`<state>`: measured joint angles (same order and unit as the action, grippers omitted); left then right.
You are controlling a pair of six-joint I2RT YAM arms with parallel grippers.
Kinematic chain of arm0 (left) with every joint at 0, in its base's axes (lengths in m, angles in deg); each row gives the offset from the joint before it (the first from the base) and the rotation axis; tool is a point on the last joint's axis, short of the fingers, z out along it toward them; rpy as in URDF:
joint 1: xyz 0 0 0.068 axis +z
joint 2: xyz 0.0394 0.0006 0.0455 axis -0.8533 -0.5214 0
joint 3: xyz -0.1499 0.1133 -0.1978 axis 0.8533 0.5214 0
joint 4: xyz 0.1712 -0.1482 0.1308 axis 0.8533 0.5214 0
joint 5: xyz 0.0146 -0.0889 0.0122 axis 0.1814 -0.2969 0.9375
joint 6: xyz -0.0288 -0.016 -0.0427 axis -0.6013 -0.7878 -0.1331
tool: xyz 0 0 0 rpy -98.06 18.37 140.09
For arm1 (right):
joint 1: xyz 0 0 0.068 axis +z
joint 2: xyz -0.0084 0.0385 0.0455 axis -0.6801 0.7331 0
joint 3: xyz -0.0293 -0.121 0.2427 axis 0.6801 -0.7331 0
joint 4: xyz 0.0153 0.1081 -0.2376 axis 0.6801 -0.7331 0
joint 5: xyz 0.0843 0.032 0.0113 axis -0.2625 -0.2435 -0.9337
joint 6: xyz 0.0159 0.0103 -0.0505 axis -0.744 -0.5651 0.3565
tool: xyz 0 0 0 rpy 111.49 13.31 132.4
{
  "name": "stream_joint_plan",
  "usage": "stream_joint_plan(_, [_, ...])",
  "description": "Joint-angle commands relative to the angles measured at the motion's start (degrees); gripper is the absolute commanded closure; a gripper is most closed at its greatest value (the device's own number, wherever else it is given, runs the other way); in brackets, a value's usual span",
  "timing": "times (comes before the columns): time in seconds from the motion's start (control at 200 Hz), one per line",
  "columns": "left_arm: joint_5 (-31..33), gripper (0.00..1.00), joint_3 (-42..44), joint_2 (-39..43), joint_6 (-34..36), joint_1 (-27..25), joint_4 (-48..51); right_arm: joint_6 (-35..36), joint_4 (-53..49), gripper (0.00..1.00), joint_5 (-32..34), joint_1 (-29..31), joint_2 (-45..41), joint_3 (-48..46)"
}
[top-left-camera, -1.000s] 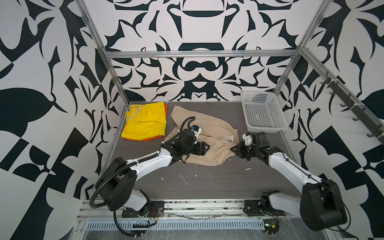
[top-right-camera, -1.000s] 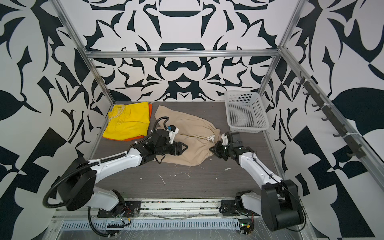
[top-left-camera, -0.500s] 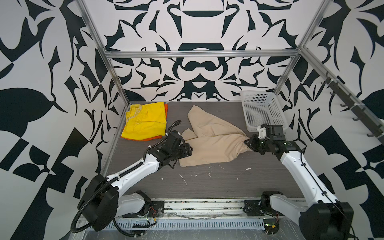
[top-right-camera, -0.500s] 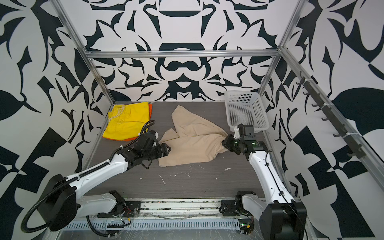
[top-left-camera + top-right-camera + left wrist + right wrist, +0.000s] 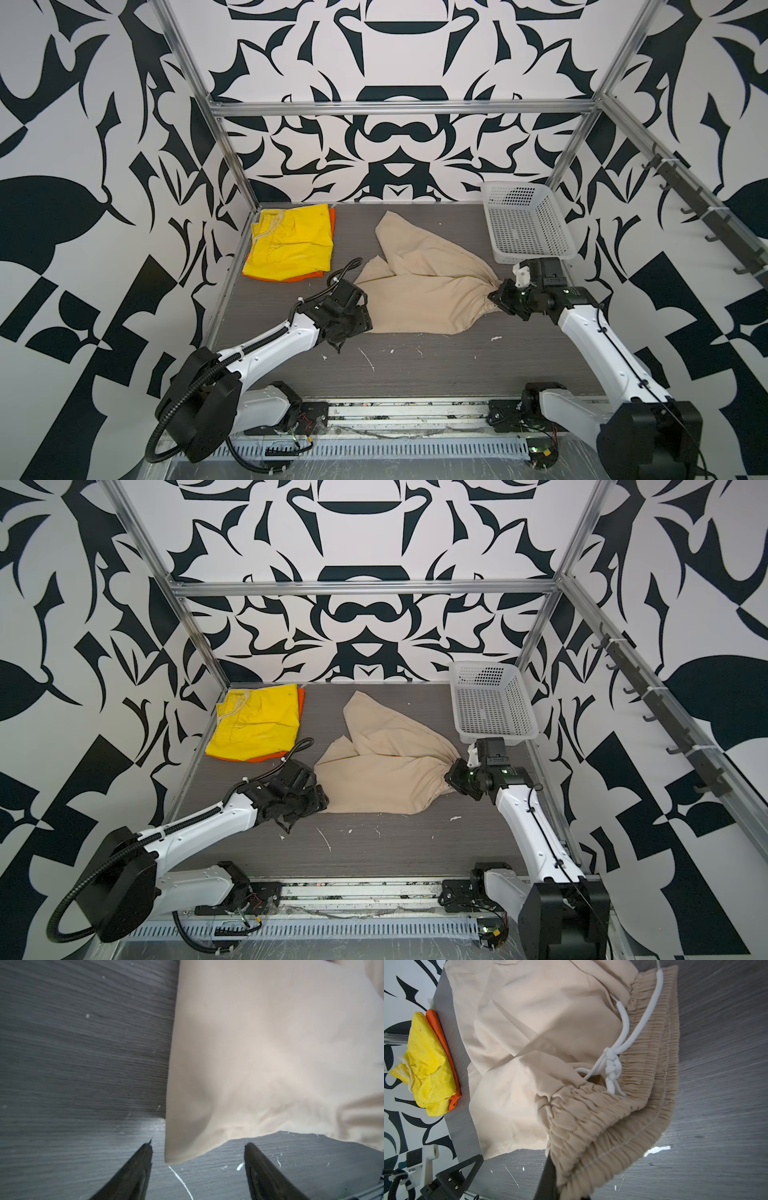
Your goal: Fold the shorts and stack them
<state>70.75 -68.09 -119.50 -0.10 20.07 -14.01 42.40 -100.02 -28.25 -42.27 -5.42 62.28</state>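
The beige shorts (image 5: 419,286) (image 5: 382,766) lie spread across the middle of the table. My right gripper (image 5: 494,297) (image 5: 451,777) is shut on their gathered waistband (image 5: 623,1122), which bunches at the jaws; the white drawstring (image 5: 612,1064) lies knotted beside it. My left gripper (image 5: 360,322) (image 5: 199,1144) is open at the shorts' near left corner. That corner (image 5: 182,1153) lies just ahead of the two fingers, untouched. The yellow shorts (image 5: 291,245) (image 5: 425,1059) lie folded on the orange shorts (image 5: 305,277) (image 5: 440,1028) at the back left.
A white perforated basket (image 5: 489,226) (image 5: 457,706) stands at the back right, just behind the right gripper. Aluminium frame posts and patterned walls close in the table on three sides. White scuffs (image 5: 368,359) mark the dark tabletop in front of the cloth.
The right gripper has pulled the waistband right and back, stretching the beige shorts out. The left gripper has drawn back left, off the cloth, to the corner.
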Motion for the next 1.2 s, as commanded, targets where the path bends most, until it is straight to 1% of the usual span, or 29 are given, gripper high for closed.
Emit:
stream_joint_plan(0.0, [3.0,0.29,0.41,-1.56,-0.09,0.61,-1.32,0.66,1.35,0.94,-1.09,0.11,-0.95,0.63])
stream_joint_plan(0.02, [3.11,0.29,0.3,-3.68,0.06,0.7,-1.77,0.8,1.38,0.93,-1.1,0.12,-1.04,0.62])
stream_joint_plan(0.065, [3.09,0.32,-0.1,-5.48,0.39,1.03,-3.06,0.86,1.61,0.93,-1.43,0.12,-1.21,0.54])
stream_joint_plan(0.13, [2.61,0.4,-0.5,-7.95,1.13,1.43,-5.06,0.9,1.71,0.93,-1.81,0.12,-1.44,0.45])
stream_joint_plan(0.18, [2.08,0.52,-1.48,-9.53,2.52,1.76,-5.79,0.9,1.78,0.94,-2.15,0.11,-1.55,0.34])
stream_joint_plan(0.235, [2.45,0.64,-4.22,-10.45,6.26,1.76,-4.19,0.9,1.87,0.94,-2.54,0.12,-1.58,0.29])
stream_joint_plan(0.285, [5.3,0.75,-8.41,-10.67,10.53,1.76,-0.21,0.68,2.41,0.95,-3.41,0.12,-1.72,0.04])
stream_joint_plan(0.325, [8.41,0.81,-12.28,-10.84,14.4,1.69,3.6,0.56,2.98,0.96,-4.47,0.12,-1.83,-0.24])
stream_joint_plan(0.39, [13.85,0.86,-18.76,-11.01,21.23,0.99,9.86,0.47,3.61,0.97,-5.63,0.12,-2.23,-0.58])
stream_joint_plan(0.475, [21.42,0.89,-26.59,-12.55,30.06,-1.62,16.4,-0.14,5.39,0.97,-7.07,0.14,-3.17,-1.67])
stream_joint_plan(0.54, [25.26,0.89,-31.05,-14.97,34.83,-3.7,20.15,-0.33,6.01,0.98,-7.56,0.19,-3.76,-2.49])
stream_joint_plan(0.58, [25.94,0.89,-32.82,-16.96,36.38,-4.46,21.93,-0.22,5.94,0.98,-7.36,0.21,-3.86,-2.92])
stream_joint_plan(0.66, [25.07,0.88,-33.83,-20.7,37.43,-6.22,24.38,0.42,5.21,0.98,-6.85,0.13,-3.9,-3.55])
stream_joint_plan(0.715, [23.86,0.85,-33.19,-23.5,36.86,-7.75,24.81,1.26,3.77,0.98,-5.25,0.12,-3.95,-3.47])
stream_joint_plan(0.765, [21.26,0.75,-32.53,-25.8,35.37,-9.12,24.8,2.0,1.77,0.98,-3.39,0.12,-3.86,-3.15])
stream_joint_plan(0.84, [18.09,0.51,-31.64,-28.2,32.17,-10.66,24.5,3.27,-1.93,0.96,-0.7,0.12,-3.45,-1.95])
stream_joint_plan(0.88, [17.6,0.45,-31.17,-28.31,30.59,-11.13,24.19,3.83,-3.86,0.94,0.66,0.12,-3.25,-1.44])
stream_joint_plan(0.925, [17.58,0.4,-30.35,-27.28,29.27,-11.24,23.39,4.56,-5.55,0.93,2.44,0.12,-3.25,-0.68])
stream_joint_plan(1.0, [18.0,0.35,-28.33,-23.42,27.34,-10.8,20.79,5.42,-8.21,0.91,6.29,0.11,-3.17,0.61])
stream_joint_plan(1.05, [17.02,0.33,-26.75,-20.35,25.67,-9.65,19.47,5.84,-9.14,0.91,8.05,0.11,-2.99,1.26])
stream_joint_plan(1.115, [13.88,0.33,-23.92,-16.09,23.18,-7.01,17.5,6.07,-9.35,0.9,8.02,0.1,-2.6,1.59])
stream_joint_plan(1.195, [7.75,0.32,-19.04,-10.89,19.81,-2.56,14.73,5.92,-8.59,0.9,6.39,0.04,-2.16,1.68])
